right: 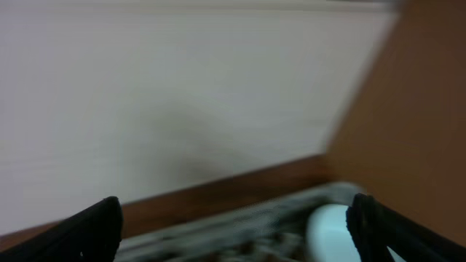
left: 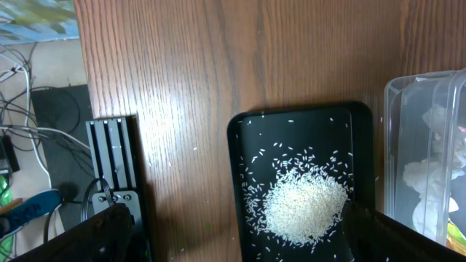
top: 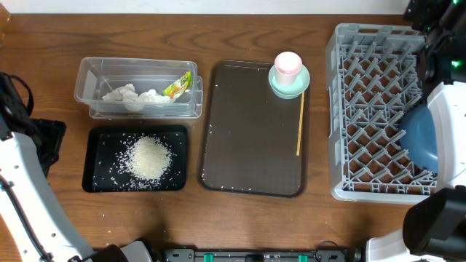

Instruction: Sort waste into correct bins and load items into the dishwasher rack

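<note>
Loose rice [top: 149, 156] lies heaped in the black tray [top: 98, 175]. The clear tub [top: 91, 80] behind it holds tissue wads [top: 124, 94] and the green-and-yellow wrapper [top: 177, 86]. A pink cup [top: 288, 64] stands on the mint dish [top: 300, 86], with the wooden stick [top: 299, 124] beside them. The dark blue bowl [top: 419, 135] leans inside the grey rack [top: 371, 109]. My left gripper [left: 237, 244] is open, hovering over the table beside the rice [left: 306, 207]. My right gripper [right: 237, 236] is open above the rack's edge [right: 240, 225]. A blurred pale blue round shape [right: 331, 229] sits beside its right finger.
The cup, dish and stick sit on a large brown serving tray [top: 251, 145] in the middle of the table. My right arm [top: 451, 124] covers the rack's right side. My left arm [top: 22, 167] reaches in at the left edge. Cables and a black stand [left: 113, 167] lie past the table's edge.
</note>
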Tool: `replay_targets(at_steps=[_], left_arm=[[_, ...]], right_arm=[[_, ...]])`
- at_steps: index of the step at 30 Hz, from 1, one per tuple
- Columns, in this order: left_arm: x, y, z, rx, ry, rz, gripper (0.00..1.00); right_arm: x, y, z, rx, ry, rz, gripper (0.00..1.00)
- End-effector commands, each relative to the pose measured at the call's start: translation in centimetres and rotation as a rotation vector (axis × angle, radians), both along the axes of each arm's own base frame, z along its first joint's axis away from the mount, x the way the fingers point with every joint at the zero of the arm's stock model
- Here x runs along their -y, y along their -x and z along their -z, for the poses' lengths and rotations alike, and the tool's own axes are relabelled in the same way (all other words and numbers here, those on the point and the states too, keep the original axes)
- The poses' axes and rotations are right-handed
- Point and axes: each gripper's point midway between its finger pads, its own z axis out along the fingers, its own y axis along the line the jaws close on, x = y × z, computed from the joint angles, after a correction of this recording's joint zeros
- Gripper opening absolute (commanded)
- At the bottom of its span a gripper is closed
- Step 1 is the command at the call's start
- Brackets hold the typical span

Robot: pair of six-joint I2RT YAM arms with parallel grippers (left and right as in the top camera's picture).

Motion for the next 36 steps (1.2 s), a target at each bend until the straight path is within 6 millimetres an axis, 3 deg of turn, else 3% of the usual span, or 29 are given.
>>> replay_targets(at_steps=[1,3,5,9,15,23,28,32,36], left_arm=[[-0.2,0.1,0.0,-0.001,-0.005,-0.02,0.94],[-0.2,0.1,0.0,-0.001,-0.005,-0.021,0.94],[-0.2,0.1,0.0,-0.001,-0.005,-0.021,0.94],[-0.2,0.1,0.0,-0.001,-0.005,-0.021,0.94],[-0.2,0.1,0.0,-0.001,-0.005,-0.021,0.94],[-0.2,0.1,0.0,-0.001,-0.005,-0.021,0.94],[-0.2,0.1,0.0,-0.001,-0.005,-0.021,0.94],[-0.2,0.1,0.0,-0.001,-0.005,-0.021,0.94],[-0.2,0.1,0.0,-0.001,-0.005,-0.021,0.94]], right_arm=[[4.5,1.8,0.1,-0.078,0.141,0.182,0.91],[5.6,1.5,1.3,-0.102,0.136,0.196,0.84],[6.8,1.2,3.2,-0.16,0.13,0.198,0.84],[7.1,-0.1,6.2,-0.285,0.078,0.087,0.84],[8.7,-2.2,8.9,-0.415,-0.071,-0.002,0.86],[13.6,-1.8,14.2,-0.552,-0.15,0.063,0.89],[15.4,-1.2,17.4,-0.635,-0.13,0.045,0.89],[15.7,-1.1,19.0,-0.652,-0.157,0.034,0.86],[15.4,-1.4,19.5,-0.648,-0.174,0.01,0.71]])
